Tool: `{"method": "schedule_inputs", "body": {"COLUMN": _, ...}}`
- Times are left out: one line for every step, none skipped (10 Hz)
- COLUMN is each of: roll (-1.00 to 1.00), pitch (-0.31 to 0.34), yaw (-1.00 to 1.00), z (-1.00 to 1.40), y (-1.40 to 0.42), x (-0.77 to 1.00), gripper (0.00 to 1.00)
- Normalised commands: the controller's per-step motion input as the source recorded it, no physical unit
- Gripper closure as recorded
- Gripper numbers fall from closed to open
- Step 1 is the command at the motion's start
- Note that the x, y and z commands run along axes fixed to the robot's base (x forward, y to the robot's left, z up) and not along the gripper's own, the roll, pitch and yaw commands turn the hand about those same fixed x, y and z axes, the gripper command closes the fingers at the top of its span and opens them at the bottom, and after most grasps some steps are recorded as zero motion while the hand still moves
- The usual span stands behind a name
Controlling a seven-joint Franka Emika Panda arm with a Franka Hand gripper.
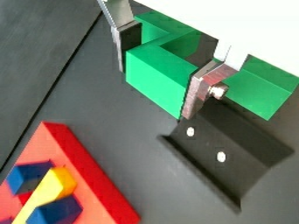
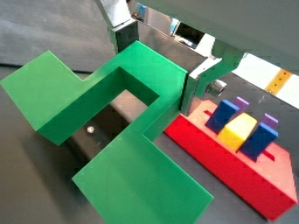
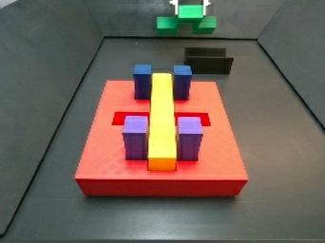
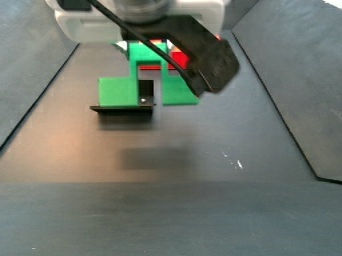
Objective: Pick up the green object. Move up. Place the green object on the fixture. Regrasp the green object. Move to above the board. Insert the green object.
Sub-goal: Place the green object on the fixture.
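The two-finger silver gripper (image 1: 163, 77) pinches the bright green, stepped hat-shaped plastic piece (image 1: 158, 74) by its raised middle part, holding it aloft above the dark fixture (image 1: 228, 157); it looks rigid, light and smooth-faced, so flat parallel faces suit the pads best.

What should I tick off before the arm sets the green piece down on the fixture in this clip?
1. Grasp: the gripper has its fingers closed on the green object in both wrist views: ok.
2. Height: in a side view the green object hangs clear above the fixture: ok.
3. Alignment: in a wrist view the fixture lies off to one side of the piece: not yet.
4. Fixture free: nothing rests on it: ok.
5. Clearance from the board: it sits well apart from the fixture: ok.
6. Grip firmness or slip: cannot tell.
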Motion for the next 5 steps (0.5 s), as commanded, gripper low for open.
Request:
{"method": "schedule_inputs", "body": {"roll": 0.12, "pitch": 0.134, "yaw": 0.00, "z": 0.00, "y": -0.55, "x": 0.37, "gripper": 1.00}}
{"method": "schedule_inputs", "body": {"roll": 0.10, "pitch": 0.000, "yaw": 0.01, "z": -0.03, "y": -0.50, "x": 0.31, "gripper": 1.00}}
{"method": "schedule_inputs", "body": {"roll": 0.11, "pitch": 0.000, "yaw": 0.00, "z": -0.10, "y": -0.45, "x": 0.33, "gripper": 1.00}}
{"method": "schedule_inputs", "body": {"roll": 0.27, "pitch": 0.091, "yaw": 0.00, "z": -0.11, "y": -0.41, "x": 0.44, "gripper": 1.00}}
{"method": "schedule_inputs", "body": {"roll": 0.33, "pitch": 0.171, "yaw": -0.04, "z": -0.12, "y": -0.37, "x": 0.52, "gripper": 1.00}}
